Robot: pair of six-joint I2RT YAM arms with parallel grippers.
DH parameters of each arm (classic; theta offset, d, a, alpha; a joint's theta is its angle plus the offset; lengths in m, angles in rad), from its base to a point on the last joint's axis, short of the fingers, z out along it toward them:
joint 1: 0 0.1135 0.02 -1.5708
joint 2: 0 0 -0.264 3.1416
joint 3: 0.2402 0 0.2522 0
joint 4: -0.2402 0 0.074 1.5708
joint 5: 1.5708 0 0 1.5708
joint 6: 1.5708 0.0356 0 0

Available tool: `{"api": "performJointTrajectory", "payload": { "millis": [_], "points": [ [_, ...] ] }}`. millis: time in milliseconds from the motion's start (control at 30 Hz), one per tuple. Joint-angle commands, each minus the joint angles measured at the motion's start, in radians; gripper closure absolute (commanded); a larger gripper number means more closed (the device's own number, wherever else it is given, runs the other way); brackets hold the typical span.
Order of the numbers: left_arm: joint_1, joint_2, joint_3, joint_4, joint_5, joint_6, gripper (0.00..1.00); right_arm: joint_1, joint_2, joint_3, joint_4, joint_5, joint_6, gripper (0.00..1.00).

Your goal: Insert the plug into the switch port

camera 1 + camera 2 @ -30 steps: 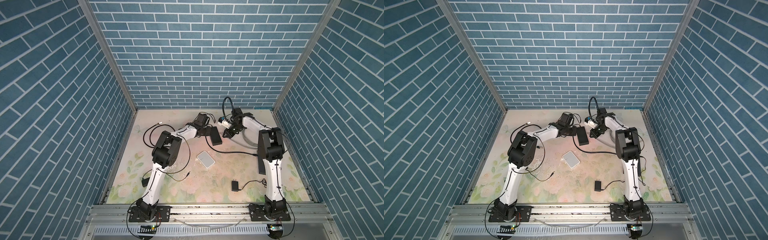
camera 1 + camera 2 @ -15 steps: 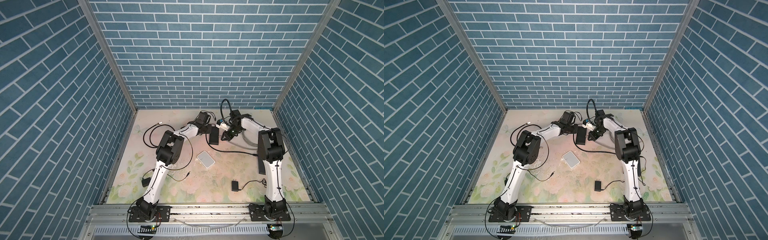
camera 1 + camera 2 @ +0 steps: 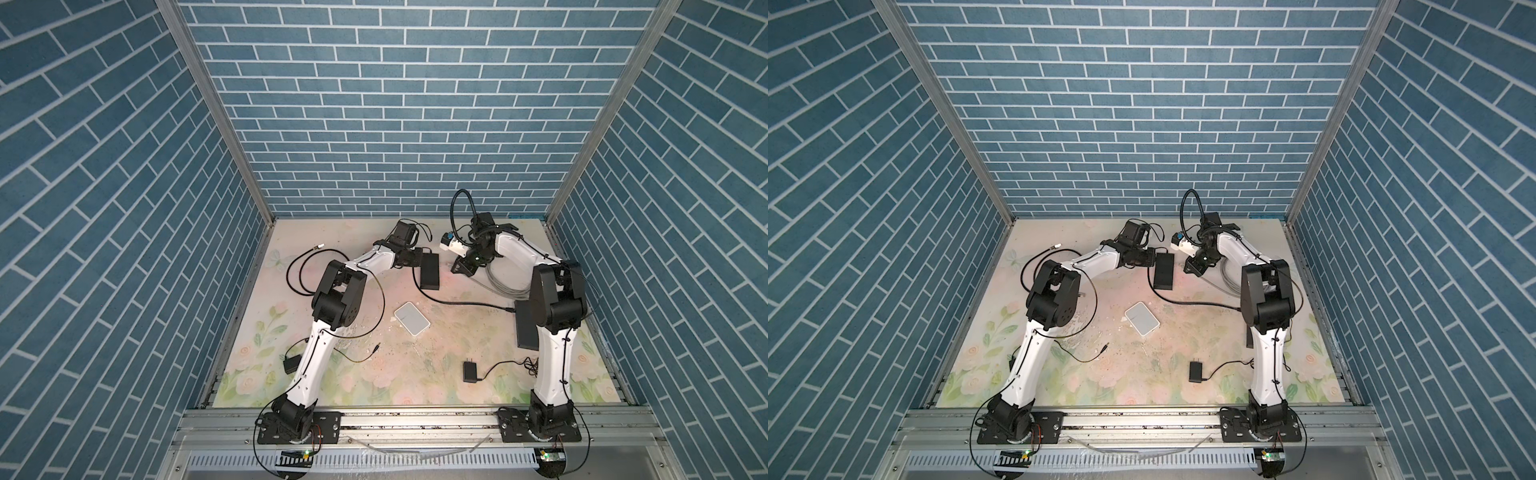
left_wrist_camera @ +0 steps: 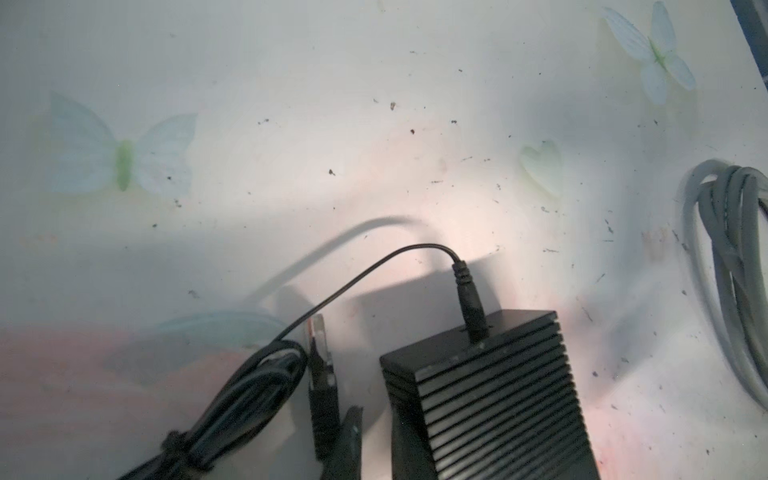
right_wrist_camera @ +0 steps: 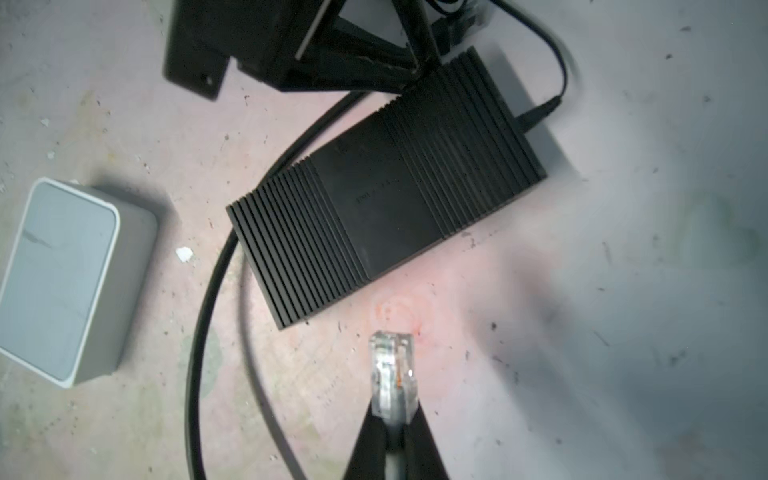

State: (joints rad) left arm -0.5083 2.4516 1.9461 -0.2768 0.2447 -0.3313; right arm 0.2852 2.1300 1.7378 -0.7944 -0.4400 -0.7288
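Right wrist view shows the right gripper [image 5: 392, 419] clamped tight around the clear plug [image 5: 392, 368], poised near the black switch [image 5: 386, 187] (ports hidden), so this looks like the approach, with port alignment needed next; whether the left gripper [image 5: 409, 70] beside the switch grips anything is unclear.

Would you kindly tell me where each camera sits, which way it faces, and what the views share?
Top views: high over the table's front edge, facing down towards the back wall; both show the left arm and right arm whole.
Left wrist: on the left arm, facing down at the switch end; only two dark fingertips show.
Right wrist: on the right arm, facing down past the right gripper, shut on the plug, towards the switch and left gripper.
Shared: every view shows the switch.
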Motion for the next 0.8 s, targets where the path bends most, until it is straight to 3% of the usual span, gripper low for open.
{"api": "performJointTrajectory", "payload": {
  "millis": [0,133,233,333,500,600,767],
  "points": [
    [0.005,-0.053,-0.024,-0.054,0.032,0.027,0.82,-0.013,-0.005,-0.028,-0.051,0.03,-0.252,0.89],
    [0.007,-0.126,-0.108,-0.053,-0.014,0.032,0.78,-0.021,0.042,-0.009,-0.044,0.037,-0.274,0.89],
    [0.009,-0.174,-0.155,-0.063,0.013,0.032,0.77,-0.021,0.026,-0.052,-0.034,-0.028,-0.302,0.89],
    [-0.003,-0.189,-0.155,-0.108,0.027,0.019,0.75,-0.018,-0.014,-0.142,0.004,-0.067,-0.395,0.89],
    [-0.012,-0.198,-0.169,-0.141,0.037,-0.015,0.69,-0.011,-0.013,-0.154,0.005,-0.076,-0.425,0.89],
    [-0.023,-0.196,-0.193,-0.104,0.094,-0.068,0.61,-0.008,-0.005,-0.147,0.009,-0.067,-0.423,0.9],
    [-0.045,-0.194,-0.209,-0.096,0.076,-0.083,0.52,-0.003,0.001,-0.139,0.011,-0.065,-0.424,0.9]
  ]
}}
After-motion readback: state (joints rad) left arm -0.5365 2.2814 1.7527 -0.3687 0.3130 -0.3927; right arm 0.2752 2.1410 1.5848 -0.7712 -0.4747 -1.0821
